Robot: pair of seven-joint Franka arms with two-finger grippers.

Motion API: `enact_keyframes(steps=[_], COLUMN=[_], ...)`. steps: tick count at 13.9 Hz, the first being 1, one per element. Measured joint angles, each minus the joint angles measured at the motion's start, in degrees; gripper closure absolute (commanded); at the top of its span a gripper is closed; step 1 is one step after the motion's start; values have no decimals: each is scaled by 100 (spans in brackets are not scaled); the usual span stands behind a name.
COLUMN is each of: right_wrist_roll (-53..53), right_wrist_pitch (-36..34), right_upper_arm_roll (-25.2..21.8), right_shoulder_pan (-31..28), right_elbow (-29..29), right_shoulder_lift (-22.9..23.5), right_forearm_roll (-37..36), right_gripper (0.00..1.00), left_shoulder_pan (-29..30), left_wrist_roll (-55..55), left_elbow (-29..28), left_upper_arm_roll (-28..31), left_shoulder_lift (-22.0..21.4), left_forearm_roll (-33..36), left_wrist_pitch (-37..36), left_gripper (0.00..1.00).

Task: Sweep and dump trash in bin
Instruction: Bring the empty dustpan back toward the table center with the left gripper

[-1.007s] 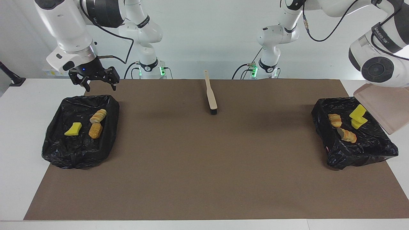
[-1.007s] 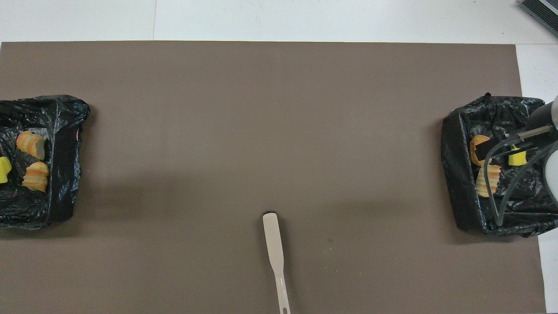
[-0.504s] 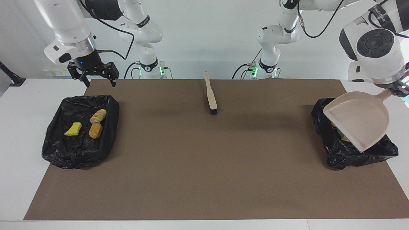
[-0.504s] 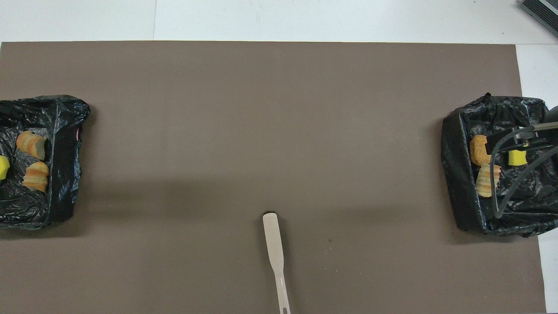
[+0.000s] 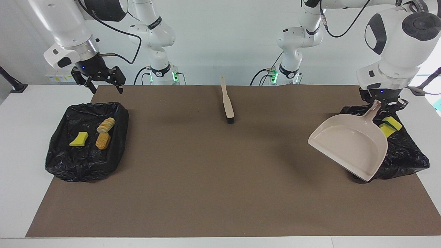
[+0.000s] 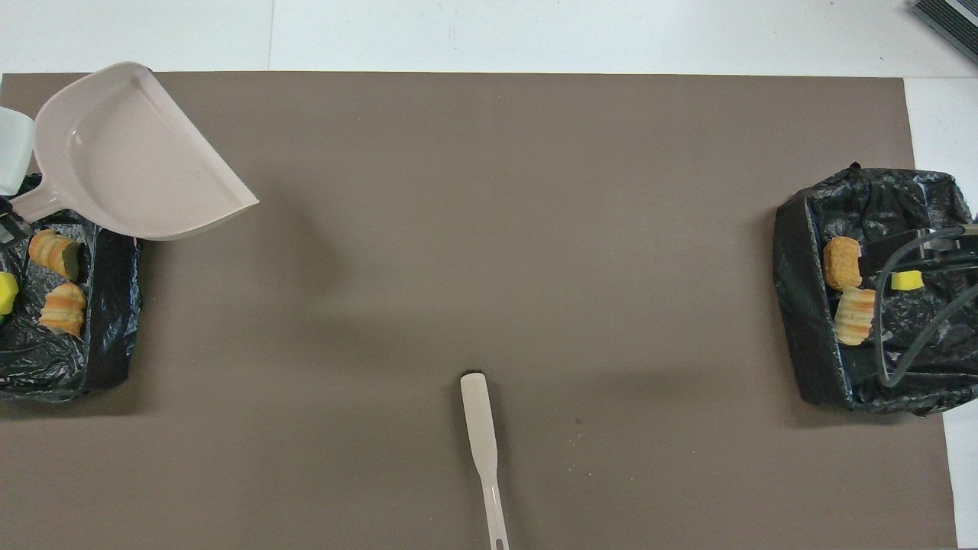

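Mid right of the facing frame: left gripper (image 5: pixel 379 103) clamped tight on the thin handle of a beige plastic dustpan (image 5: pixel 348 148). Pan hanging below and toward frame centre from the claw, long axis slanting from handle at upper right to wide mouth at lower left, hollow side up, nothing in it. Pan partly over the black-bagged bin (image 5: pixel 408 156) at the left arm's end and partly over the brown mat (image 5: pixel 220 179).

Trash: a yellow sponge piece (image 5: pixel 389 125) and tan bread-like chunks (image 6: pixel 53 253) in that bin; more in the second black-bagged bin (image 5: pixel 86 155) at mid left, a yellow sponge scrap (image 5: pixel 78 139) beside two crusty chunks (image 5: pixel 103 132). No scrap seen on the mat.

Upper left: right gripper (image 5: pixel 100 84) wide open, empty, raised over the table just above that second bin; arm waiting.

Top centre: beige-handled brush (image 5: pixel 227 103) flat on the mat, long axis running up and down the frame, bristles at the lower end.

Likely sweeping and dumping done; probably only setting the pan down on bare mat left, the left arm being the one placed for it, wrist pointing down, forearm coming from the upper right.
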Motion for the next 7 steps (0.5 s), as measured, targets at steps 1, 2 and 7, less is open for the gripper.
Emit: enact_keyframes(steps=[1,2,7], right_wrist_roll=[0,0,0], right_wrist_pitch=[5,9,18], right_upper_arm_roll=[1,2,51], right_shoulder_pan=[5,13,25], right_elbow=[-12,-17,-18], right_shoulder_lift=[-8,-15,-18], right_forearm_roll=[2,5,8], right_gripper=[0,0,0], left_shoulder_pan=[-127,-266,-1097], left_wrist_roll=[-446,-941,-3496], left_elbow=[-110,-232,-878], left_upper_arm_roll=[-12,-26,-62], left_shoulder_lift=[-56,-112,-256], left_forearm_roll=[-161,-377,-1035], left_wrist_pitch=[23,46,720], left_gripper=[100,100,100])
